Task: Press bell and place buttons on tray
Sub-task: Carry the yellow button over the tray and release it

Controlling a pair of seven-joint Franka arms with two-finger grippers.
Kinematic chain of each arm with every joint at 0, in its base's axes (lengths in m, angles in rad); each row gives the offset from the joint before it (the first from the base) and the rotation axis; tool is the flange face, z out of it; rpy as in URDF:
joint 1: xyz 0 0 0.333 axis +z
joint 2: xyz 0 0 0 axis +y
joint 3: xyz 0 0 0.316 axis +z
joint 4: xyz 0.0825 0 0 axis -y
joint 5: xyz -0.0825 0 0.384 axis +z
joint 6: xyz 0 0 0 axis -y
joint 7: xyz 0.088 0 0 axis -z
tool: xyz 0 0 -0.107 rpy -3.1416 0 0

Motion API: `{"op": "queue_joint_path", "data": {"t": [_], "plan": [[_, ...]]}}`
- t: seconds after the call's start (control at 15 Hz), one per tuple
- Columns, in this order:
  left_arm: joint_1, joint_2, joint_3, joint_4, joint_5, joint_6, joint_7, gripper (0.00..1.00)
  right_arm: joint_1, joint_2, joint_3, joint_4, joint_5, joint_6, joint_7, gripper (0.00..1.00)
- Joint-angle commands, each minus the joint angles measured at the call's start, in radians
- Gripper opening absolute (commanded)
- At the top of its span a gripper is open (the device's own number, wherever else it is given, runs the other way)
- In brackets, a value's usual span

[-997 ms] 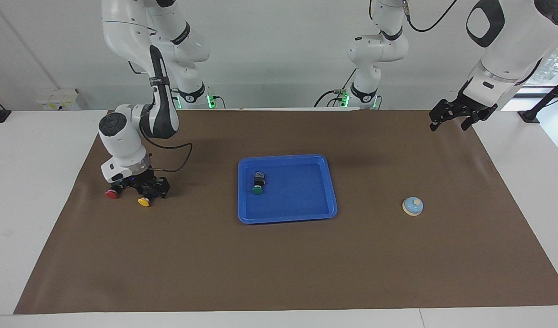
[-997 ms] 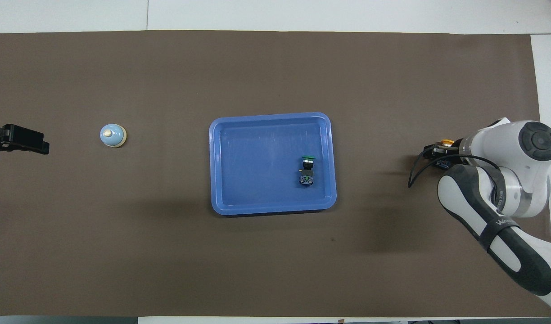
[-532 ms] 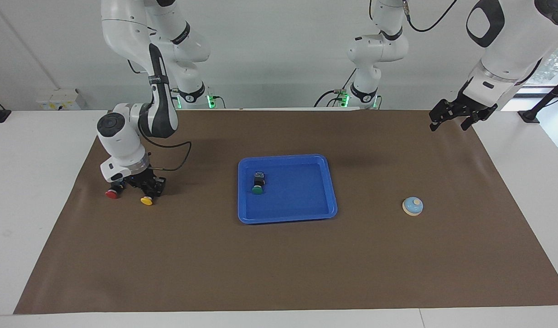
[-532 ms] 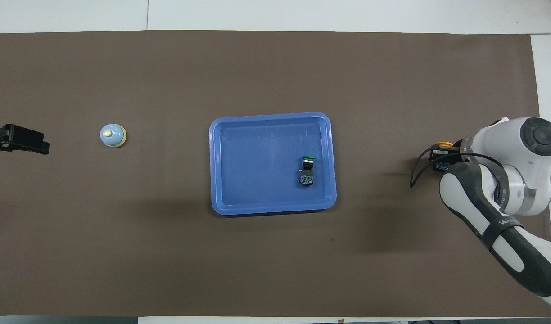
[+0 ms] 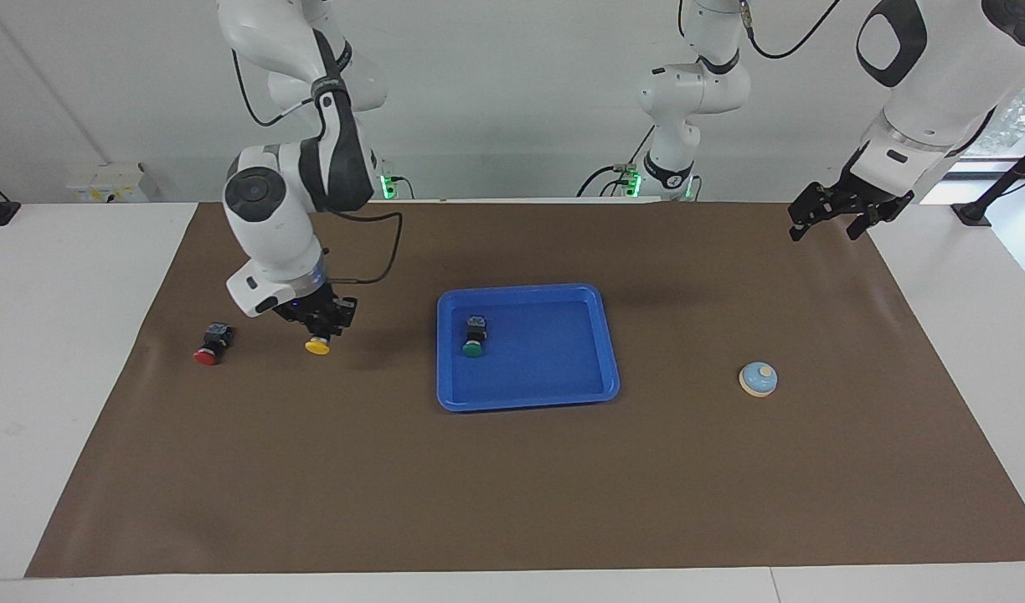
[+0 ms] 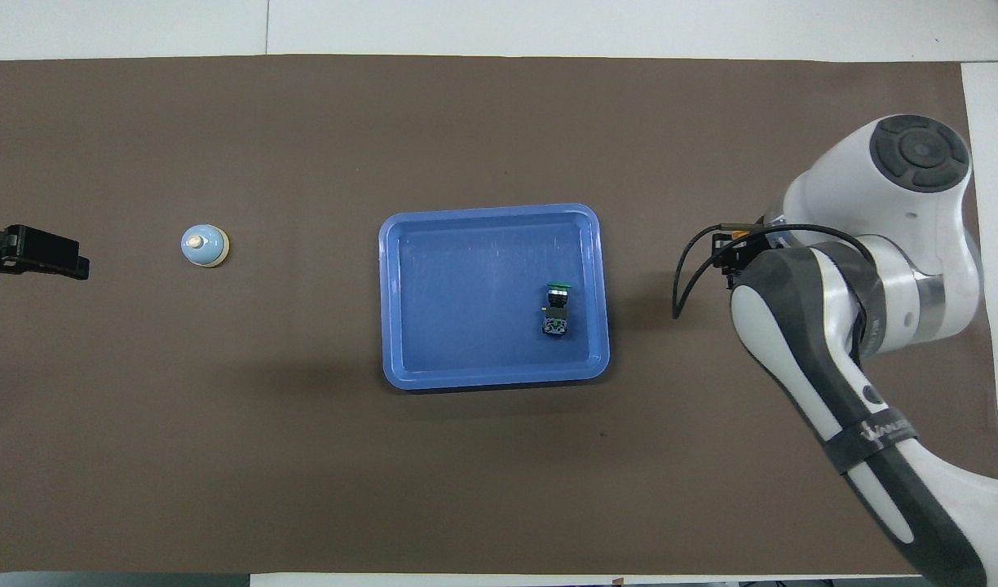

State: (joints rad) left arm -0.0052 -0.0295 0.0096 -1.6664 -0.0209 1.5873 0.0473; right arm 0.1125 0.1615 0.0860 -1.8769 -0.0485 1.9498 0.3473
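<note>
Right now your right claw (image 5: 318,325) is hanging above the brown mat (image 5: 512,502) at the left of the facing frame, fingers closed on the yellow button (image 5: 317,345), which is held sideways clear of the worktop (image 5: 69,335). From overhead, your right arm is covering most of that grip; only a sliver of the yellow button (image 6: 739,236) is peeking out beside the wrist at the right of the frame. The red button (image 5: 210,347) is lying on the mat at the left of the facing frame, beside the raised claw and apart from it. The green button (image 5: 474,337) is resting on its side inside the blue tray (image 5: 563,398) at centre frame, toward the right arm's end of the tray. The bell (image 5: 758,378) is sitting on the mat at the right of the facing frame, well apart from the tray. Your left claw (image 5: 847,213) is waiting in the air at the upper right, over the mat's corner, fingers spread and holding nothing.
</note>
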Motion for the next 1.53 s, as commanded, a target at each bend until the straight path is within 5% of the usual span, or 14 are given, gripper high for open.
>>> {"op": "queue_joint_path", "data": {"t": [0.0, 0.33, 0.6, 0.86, 1.33, 1.4, 1.46], "plan": [[0.002, -0.006, 0.001, 0.008, -0.008, -0.021, 0.009, 1.00, 0.140, 0.027, -0.002, 0.085, 0.050, -0.048, 0.151, 0.00], [0.002, -0.007, 0.001, 0.008, -0.008, -0.021, 0.009, 1.00, 0.334, 0.050, -0.002, 0.085, 0.099, 0.030, 0.326, 0.00], [0.002, -0.007, 0.003, 0.008, -0.008, -0.021, 0.009, 1.00, 0.436, 0.165, -0.005, 0.085, 0.079, 0.148, 0.412, 0.00], [0.002, -0.007, 0.001, 0.008, -0.008, -0.021, 0.009, 1.00, 0.464, 0.263, -0.005, 0.076, 0.041, 0.273, 0.421, 0.00], [0.002, -0.007, 0.001, 0.008, -0.008, -0.021, 0.009, 1.00, 0.463, 0.266, -0.005, 0.027, 0.027, 0.327, 0.423, 0.00], [0.002, -0.007, 0.001, 0.008, -0.008, -0.021, 0.009, 1.00, 0.463, 0.265, -0.005, 0.027, 0.027, 0.324, 0.429, 0.44], [0.002, -0.007, 0.001, 0.007, -0.008, -0.021, 0.009, 1.00, 0.464, 0.265, -0.005, 0.028, 0.028, 0.316, 0.437, 0.99]]}}
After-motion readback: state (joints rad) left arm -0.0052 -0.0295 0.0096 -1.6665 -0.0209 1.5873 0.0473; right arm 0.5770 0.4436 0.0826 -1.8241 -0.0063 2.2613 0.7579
